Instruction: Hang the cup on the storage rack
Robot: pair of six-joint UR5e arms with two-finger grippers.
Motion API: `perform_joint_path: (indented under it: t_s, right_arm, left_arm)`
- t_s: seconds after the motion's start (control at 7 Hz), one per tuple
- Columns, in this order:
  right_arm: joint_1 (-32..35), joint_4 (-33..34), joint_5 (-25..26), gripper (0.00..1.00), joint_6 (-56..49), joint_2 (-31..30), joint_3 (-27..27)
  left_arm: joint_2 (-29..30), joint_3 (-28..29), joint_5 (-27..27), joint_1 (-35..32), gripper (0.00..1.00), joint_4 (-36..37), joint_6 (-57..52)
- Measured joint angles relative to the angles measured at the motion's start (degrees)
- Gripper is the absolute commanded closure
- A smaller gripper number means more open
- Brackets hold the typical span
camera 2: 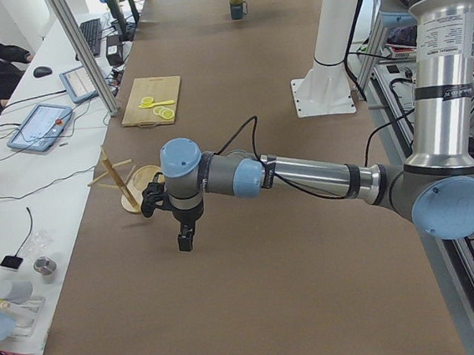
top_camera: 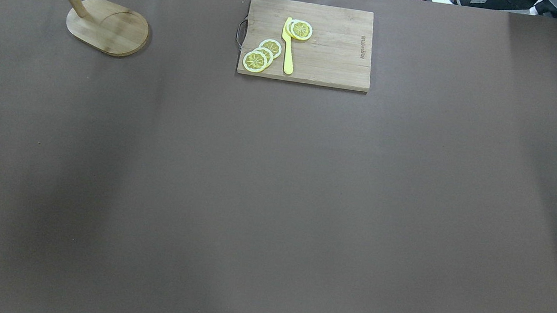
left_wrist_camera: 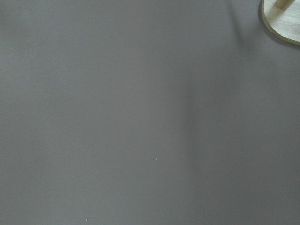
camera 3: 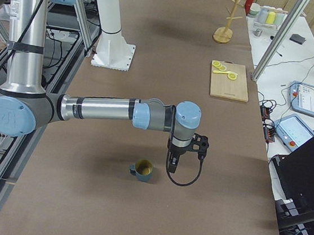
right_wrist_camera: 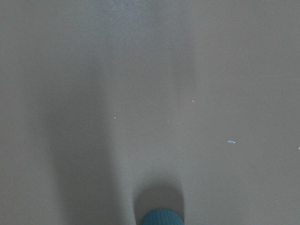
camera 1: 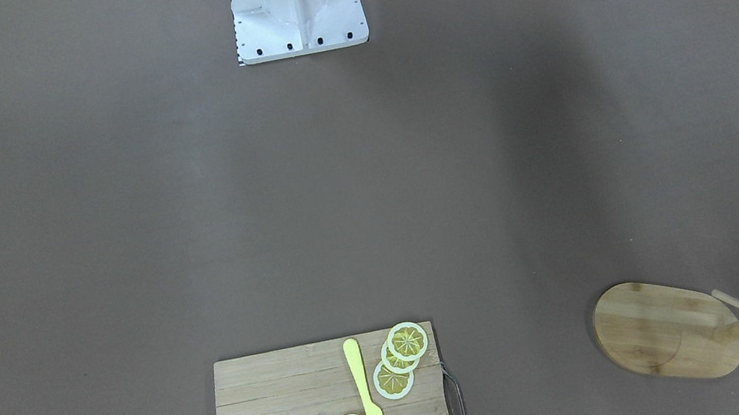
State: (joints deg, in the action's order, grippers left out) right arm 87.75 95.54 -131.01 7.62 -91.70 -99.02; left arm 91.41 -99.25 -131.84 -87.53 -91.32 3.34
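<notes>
Your brown tabletop carries the rack close to its far edge, a cutting board further along that edge. A wide stretch separates the rack from the upright cup. The left end effector hangs near the rack, the right end effector beside the cup; both hold nothing, though you cannot tell either's opening.

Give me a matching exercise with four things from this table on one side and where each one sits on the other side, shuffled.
1. cup
2. storage rack
3. yellow knife
4. cutting board

A. on the board, between lemon slices
B. the robot's far left corner of the table
C. upright, near the right pincer
D. middle of the table's far edge

Pairs: 1-C, 2-B, 3-A, 4-D
</notes>
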Motion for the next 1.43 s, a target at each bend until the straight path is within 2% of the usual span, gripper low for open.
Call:
perform_joint_path:
  t_s: [1.43]
  right_arm:
    - [-1.1,-1.1,0.4,0.0,0.2,2.9,2.5]
  left_arm:
    - [0.5,-0.1,0.0,0.1,0.02,0.0,0.0]
